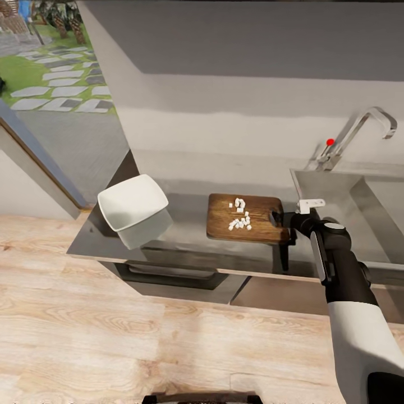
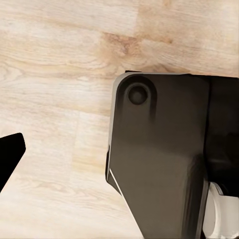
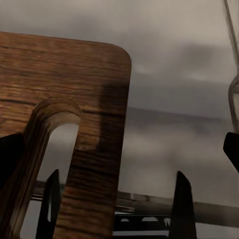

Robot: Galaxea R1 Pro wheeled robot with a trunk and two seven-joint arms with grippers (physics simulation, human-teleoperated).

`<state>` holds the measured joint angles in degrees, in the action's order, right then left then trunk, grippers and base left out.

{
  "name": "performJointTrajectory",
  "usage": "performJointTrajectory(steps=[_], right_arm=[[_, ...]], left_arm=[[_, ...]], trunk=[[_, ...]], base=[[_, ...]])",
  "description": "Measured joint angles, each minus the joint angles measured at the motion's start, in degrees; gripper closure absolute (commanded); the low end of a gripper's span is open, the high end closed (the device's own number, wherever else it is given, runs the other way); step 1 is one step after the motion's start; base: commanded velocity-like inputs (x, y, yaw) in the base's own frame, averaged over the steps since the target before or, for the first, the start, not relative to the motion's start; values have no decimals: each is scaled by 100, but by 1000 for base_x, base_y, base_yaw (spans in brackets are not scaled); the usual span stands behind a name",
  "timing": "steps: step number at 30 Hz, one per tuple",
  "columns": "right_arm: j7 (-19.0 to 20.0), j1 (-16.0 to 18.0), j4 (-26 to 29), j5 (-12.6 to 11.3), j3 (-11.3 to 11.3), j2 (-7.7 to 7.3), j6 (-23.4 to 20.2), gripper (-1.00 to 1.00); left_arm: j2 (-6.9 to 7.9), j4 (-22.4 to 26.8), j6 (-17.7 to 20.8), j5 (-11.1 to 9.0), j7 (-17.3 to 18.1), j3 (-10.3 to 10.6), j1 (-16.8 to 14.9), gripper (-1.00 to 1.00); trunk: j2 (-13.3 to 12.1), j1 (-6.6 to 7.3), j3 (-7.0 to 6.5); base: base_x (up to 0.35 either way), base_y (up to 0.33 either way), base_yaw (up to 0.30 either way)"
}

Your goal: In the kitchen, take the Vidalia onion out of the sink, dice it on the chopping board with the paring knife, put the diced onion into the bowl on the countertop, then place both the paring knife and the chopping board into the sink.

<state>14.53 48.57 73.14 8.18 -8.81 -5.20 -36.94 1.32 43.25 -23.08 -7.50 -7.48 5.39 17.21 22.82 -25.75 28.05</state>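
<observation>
Reaching in with my right gripper [image 1: 279, 217] at the handle end of the chopping board [image 1: 247, 217], I have the fingers [image 3: 181, 204] spread fairly wide, one on each side of the board's outer rim strip beside the slotted handle hole, and not closed on anything as far as I can judge from the right wrist view; the board lies flat on the countertop [image 1: 185, 196] with the diced onion [image 1: 240, 216] heaped in small white bits near its middle, none of it in the bowl [image 1: 133, 201] yet; the bowl sits well apart at the far end of the counter, standing upright on its base; the sink [image 1: 336, 196] is just beside the board on its other side, tap [image 1: 359, 134] behind it; the small pale [image 1: 310, 205] thing at the sink's near corner is part of my right gripper; the left gripper [image 2: 11, 154] shows as a dark tip over the wooden floor [image 2: 59, 59], and whether it is open or closed I cannot say. My worry is the lift: gripping the board by one end means its weight hangs off the fingers, so it may sag or twist and shed onion onto the counter; a poor bite on that rim could let it slip; carrying it across also risks knocking the bowl.
</observation>
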Motion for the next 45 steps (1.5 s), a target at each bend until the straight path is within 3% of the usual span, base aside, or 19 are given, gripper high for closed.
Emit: performJointTrajectory(steps=[31, 42, 43, 45], right_arm=[[-6, 2, 27, -69, -2, 0, 3, -100], [-7, 3, 45, -67, -1, 1, 4, -100], [-9, 2, 47, -67, -1, 1, 2, 100], [-6, 2, 38, -118, 0, 2, 1, 100]], left_arm=[[1, 0, -4, 0, 0, 4, 1, -100], [2, 0, -8, 0, 0, 4, 0, -100], [5, 0, -7, 0, 0, 4, 0, -100], [6, 0, -4, 0, 0, 4, 0, -100]], trunk=[[3, 2, 242], [3, 2, 253], [3, 2, 253], [3, 2, 253]], base=[[0, 0, 0], [0, 0, 0], [0, 0, 0], [0, 0, 0]])
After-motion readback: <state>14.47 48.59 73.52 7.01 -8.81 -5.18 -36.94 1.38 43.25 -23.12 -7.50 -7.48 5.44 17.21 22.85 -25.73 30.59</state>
